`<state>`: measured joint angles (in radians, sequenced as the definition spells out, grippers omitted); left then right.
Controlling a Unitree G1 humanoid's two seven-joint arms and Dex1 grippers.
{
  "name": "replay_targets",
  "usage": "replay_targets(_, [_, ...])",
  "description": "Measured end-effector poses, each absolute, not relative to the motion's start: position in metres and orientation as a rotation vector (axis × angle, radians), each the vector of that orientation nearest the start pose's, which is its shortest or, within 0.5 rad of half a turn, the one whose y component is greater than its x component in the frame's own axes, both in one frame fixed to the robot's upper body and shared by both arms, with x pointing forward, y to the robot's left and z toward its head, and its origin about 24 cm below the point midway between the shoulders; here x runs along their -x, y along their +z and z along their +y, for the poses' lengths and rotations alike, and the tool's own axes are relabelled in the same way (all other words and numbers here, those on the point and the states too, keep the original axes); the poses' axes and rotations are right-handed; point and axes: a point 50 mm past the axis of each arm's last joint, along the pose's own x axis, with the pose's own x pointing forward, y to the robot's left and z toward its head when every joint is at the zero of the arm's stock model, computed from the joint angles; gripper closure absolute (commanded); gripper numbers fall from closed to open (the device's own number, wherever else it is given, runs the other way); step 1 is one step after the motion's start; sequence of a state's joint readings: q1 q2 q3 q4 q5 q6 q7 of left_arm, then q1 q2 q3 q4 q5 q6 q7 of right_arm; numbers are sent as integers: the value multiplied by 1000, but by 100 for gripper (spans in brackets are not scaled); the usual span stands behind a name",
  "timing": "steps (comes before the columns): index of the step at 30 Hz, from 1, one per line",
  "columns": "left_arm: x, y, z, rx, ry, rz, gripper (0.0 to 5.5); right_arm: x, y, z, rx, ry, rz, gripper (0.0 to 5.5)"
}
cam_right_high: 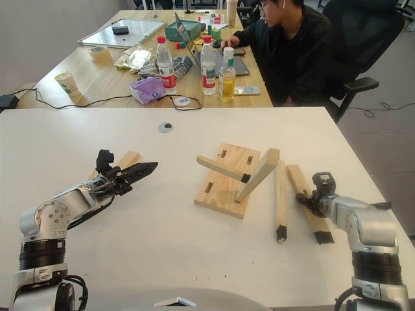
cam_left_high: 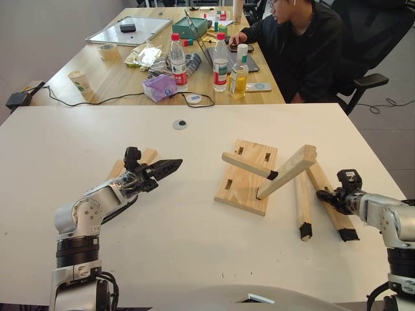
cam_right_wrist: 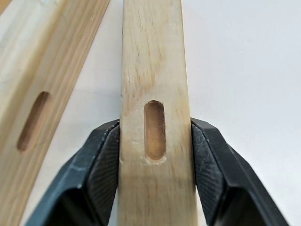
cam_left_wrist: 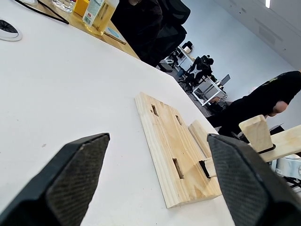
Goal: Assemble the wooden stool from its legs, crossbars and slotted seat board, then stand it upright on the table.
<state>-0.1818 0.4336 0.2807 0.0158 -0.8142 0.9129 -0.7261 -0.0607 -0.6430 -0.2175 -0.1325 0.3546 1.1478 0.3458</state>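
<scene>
The slotted seat board (cam_left_high: 241, 183) lies flat at the table's middle right. One leg (cam_left_high: 245, 164) stands upright in one of its slots, and a crossbar juts from that leg above the board. To the right, a second leg (cam_left_high: 303, 208) lies flat on the table. Beside it lies a third leg (cam_left_high: 334, 212) with a slot (cam_right_wrist: 155, 128), and my right gripper (cam_right_wrist: 155, 160) is shut across its width. My left gripper (cam_left_high: 167, 168) hovers open left of the board, with nothing between its fingers (cam_left_wrist: 75, 174). Two wooden pieces (cam_left_high: 148, 155) lie under the left arm.
A round grommet (cam_left_high: 179, 124) sits in the white table behind the parts. Beyond the far edge, a wooden desk (cam_left_high: 117, 78) holds bottles (cam_left_high: 221, 53), a cup and cables, and a person sits there. Bare table lies between the left gripper and the board.
</scene>
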Motion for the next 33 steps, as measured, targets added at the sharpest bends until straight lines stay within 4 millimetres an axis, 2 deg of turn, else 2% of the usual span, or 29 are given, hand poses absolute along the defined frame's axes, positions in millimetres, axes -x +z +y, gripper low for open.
replay_targets(12, [-253,76,218,636,-726,400,168,-206,68,-267,33,135,928,346])
replay_targets(15, [-253,76,218,641,-720,397,168,-205,70,-255,14,175,923,346])
replay_targets(26, [-250,75,221,649,-706,394,168,-202,91,-244,31,202,879,346])
replay_targets(33, [-250,75,221,653,-703,394,168,-196,86,-228,-14,259,885,346])
